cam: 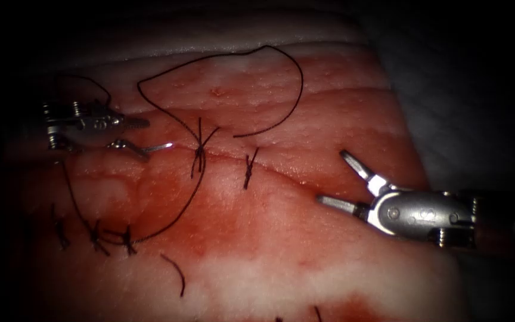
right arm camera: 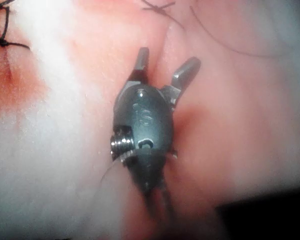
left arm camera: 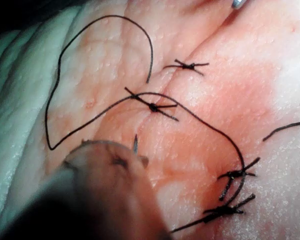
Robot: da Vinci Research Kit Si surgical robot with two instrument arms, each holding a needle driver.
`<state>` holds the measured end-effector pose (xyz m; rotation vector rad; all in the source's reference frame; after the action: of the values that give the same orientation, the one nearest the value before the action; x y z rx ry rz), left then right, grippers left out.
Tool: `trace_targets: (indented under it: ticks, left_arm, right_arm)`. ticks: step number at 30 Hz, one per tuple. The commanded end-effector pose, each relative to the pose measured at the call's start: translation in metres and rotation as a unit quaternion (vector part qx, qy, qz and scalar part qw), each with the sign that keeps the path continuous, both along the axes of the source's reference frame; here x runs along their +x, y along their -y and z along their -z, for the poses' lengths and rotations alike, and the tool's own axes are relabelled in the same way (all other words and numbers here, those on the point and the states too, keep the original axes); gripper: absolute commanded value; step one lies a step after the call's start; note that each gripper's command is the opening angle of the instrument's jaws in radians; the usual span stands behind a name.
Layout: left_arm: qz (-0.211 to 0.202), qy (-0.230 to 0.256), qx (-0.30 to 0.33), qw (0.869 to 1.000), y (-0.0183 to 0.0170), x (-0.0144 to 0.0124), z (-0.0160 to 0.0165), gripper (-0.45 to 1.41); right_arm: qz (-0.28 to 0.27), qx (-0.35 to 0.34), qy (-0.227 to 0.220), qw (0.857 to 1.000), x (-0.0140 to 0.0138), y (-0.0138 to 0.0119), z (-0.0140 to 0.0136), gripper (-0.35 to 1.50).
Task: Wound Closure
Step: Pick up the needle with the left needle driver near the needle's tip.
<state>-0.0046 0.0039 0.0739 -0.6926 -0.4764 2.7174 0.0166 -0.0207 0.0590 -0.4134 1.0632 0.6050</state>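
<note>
**Needle at the left end of the cut, right tool idle**

The left arm's silver needle driver (cam: 135, 136) lay at the left end of the cut (cam: 269, 170) in the pale, red-stained pork tissue (cam: 329, 107). Its jaws stood a little apart, and the lower one met the thin curved steel needle (cam: 161, 146), whose tip pointed right along the cut; whether the jaws truly gripped it could not be told. The dark thread (cam: 227, 59) ran from a knotted stitch (cam: 199, 149) in a wide loop over the far tissue and curved down left to more knots (cam: 127, 238). A second stitch (cam: 249, 168) sat just right. The right arm's silver needle driver (cam: 338, 179) hovered right of the cut, jaws wide apart, holding nothing.
</note>
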Motion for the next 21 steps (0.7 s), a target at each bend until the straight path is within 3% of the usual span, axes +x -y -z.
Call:
trace_targets:
  ticks: [1,3,5,6,7,8,9,17,21]
  left_arm:
    - [0.000,-0.003,0.002,1.000,-0.0003,-0.0004,-0.0007,0.27]
    - [-0.002,-0.005,0.003,1.000,-0.0002,-0.0002,-0.0010,0.24]
    - [-0.002,-0.005,0.005,1.000,0.0001,-0.0001,-0.0006,-0.05]
    - [-0.002,-0.005,0.005,1.000,0.0001,-0.0001,-0.0006,-0.05]
    - [-0.001,-0.007,0.005,1.000,0.0003,-0.0003,-0.0004,-0.28]
    - [-0.001,-0.007,0.005,1.000,0.0003,-0.0003,-0.0004,-0.28]
    - [0.000,-0.007,0.005,1.000,0.0003,-0.0005,-0.0003,-0.42]
    - [-0.008,-0.016,0.009,1.000,-0.0001,-0.0007,-0.0015,-0.45]
    - [-0.012,-0.012,0.011,1.000,-0.0002,0.0002,-0.0003,-0.45]
  right_arm:
    - [0.001,-0.001,-0.001,1.000,0.0007,-0.0001,-0.0006,1.18]
    - [0.000,-0.001,-0.001,1.000,0.0007,-0.0001,-0.0006,1.18]
    - [0.000,-0.001,-0.001,1.000,0.0008,-0.0001,-0.0006,1.18]
    - [0.000,-0.001,-0.001,1.000,0.0008,-0.0001,-0.0006,1.18]
    - [0.000,-0.001,-0.001,1.000,0.0008,-0.0001,-0.0006,1.16]
    - [0.000,-0.001,-0.001,1.000,0.0008,-0.0001,-0.0006,1.16]
    - [0.000,-0.001,-0.001,1.000,0.0008,-0.0001,-0.0006,1.16]
    - [0.000,0.000,-0.001,1.000,0.0008,0.0002,-0.0002,1.14]
    - [-0.001,0.000,0.000,1.000,0.0007,0.0001,-0.0002,1.11]
